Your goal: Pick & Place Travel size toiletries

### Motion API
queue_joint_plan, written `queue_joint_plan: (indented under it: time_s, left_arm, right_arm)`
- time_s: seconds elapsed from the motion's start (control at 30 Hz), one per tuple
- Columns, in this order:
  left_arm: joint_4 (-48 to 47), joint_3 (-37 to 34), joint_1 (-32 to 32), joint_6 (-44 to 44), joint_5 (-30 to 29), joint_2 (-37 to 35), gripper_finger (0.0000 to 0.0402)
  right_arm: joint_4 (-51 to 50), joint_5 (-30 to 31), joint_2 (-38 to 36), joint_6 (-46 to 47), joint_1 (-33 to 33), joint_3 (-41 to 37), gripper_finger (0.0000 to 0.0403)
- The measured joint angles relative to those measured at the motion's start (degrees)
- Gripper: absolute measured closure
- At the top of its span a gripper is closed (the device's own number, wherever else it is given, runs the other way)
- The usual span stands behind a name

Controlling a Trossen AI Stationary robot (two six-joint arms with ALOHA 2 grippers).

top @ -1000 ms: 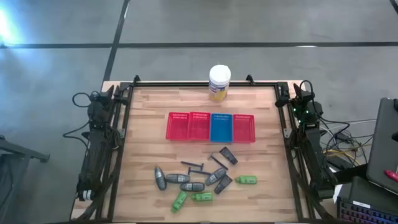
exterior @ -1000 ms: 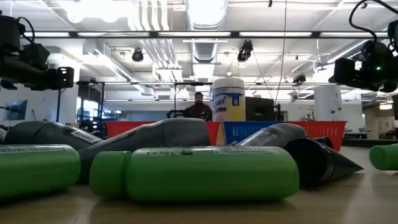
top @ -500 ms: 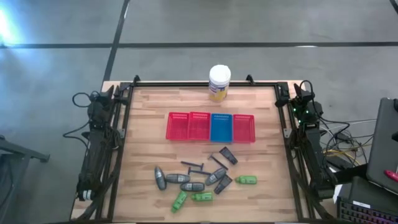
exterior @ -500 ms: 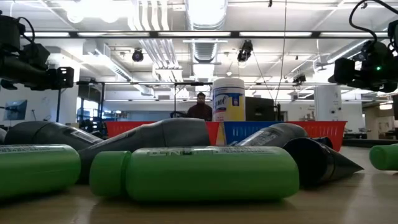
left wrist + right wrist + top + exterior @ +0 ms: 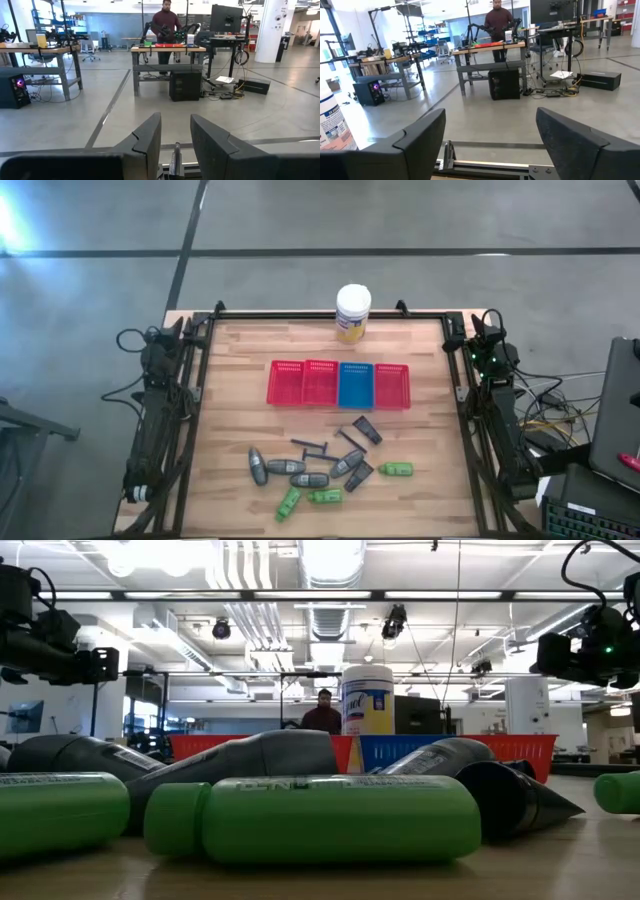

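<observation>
The toiletries lie loose on the wooden table, near its front middle: grey oval tubes (image 5: pixel 285 468), green bottles (image 5: pixel 325 496), dark wedge tubes (image 5: pixel 366 430) and thin dark sticks (image 5: pixel 310 445). In the low view a green bottle (image 5: pixel 320 817) lies on its side in front of a grey tube (image 5: pixel 250 755). My left gripper (image 5: pixel 175 135) is parked at the table's left edge, fingers a little apart and empty. My right gripper (image 5: pixel 490 135) is parked at the right edge, wide open and empty. Both are far from the items.
A row of mesh baskets stands across the table's middle: red, red (image 5: pixel 303 383), blue (image 5: pixel 356 385), red (image 5: pixel 391 386). A white canister with a yellow label (image 5: pixel 353 313) stands at the far edge. A person (image 5: pixel 165 20) stands at a bench in the room beyond.
</observation>
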Motion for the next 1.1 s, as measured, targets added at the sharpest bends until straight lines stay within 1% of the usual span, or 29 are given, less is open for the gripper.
queue_joint_plan:
  time_s: [0.8, 1.1]
  left_arm:
    - [0.00, 0.00, 0.00, -0.01, -0.01, -0.01, 0.0291]
    - [0.00, 0.00, 0.01, -0.01, 0.00, 0.01, 0.0291]
  right_arm:
    - [0.00, 0.00, -0.01, -0.01, 0.00, 0.01, 0.0168]
    - [0.00, 0.00, 0.00, 0.00, 0.00, 0.01, 0.0182]
